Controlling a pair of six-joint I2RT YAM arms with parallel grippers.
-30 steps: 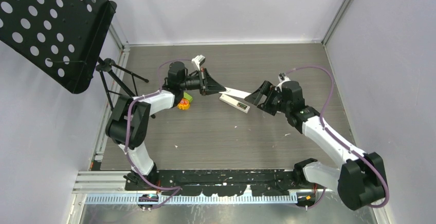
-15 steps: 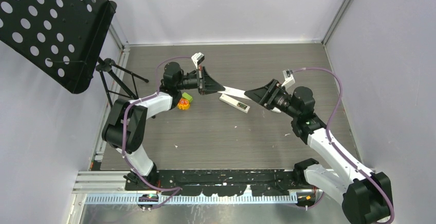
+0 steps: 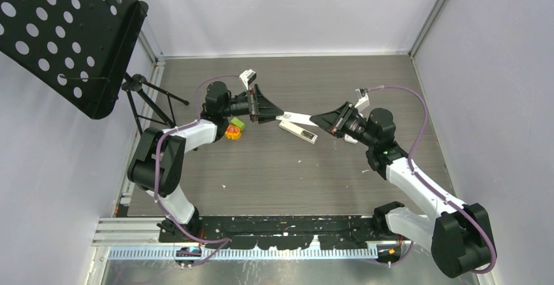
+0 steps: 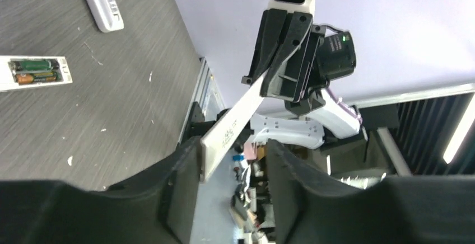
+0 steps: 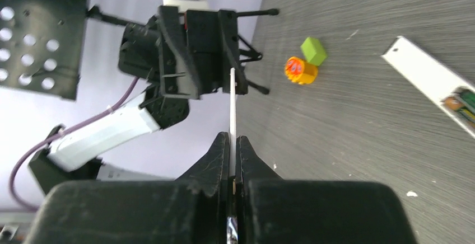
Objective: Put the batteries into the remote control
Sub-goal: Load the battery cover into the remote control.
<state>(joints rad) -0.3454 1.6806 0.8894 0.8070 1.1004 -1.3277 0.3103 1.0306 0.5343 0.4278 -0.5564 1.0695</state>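
1. Fingers [image 5: 217, 157] of the right gripper [image 5: 232, 139] are pressed together on 1 end of a thin white strip [image 5: 232, 101], held in the air.
2. The left gripper [image 4: 232, 151] has its fingers [image 4: 182, 182] spread; the strip's other end lies against 1 of them.
3. Below, on the table [image 3: 274, 174], the remote [image 5: 425, 73] lies with 2 batteries [image 4: 35, 71] in its open compartment.
4. An orange-and-green toy [image 5: 304, 64] sits near the left arm.

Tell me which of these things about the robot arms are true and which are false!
1. The right gripper pinches the white battery cover. True.
2. The left gripper is squeezed shut. False: its jaws stand apart, the cover leaning on one finger.
3. The open remote on the table has batteries inside. True.
4. The orange-and-green toy sits on the remote. False: it sits on the table, apart from it.
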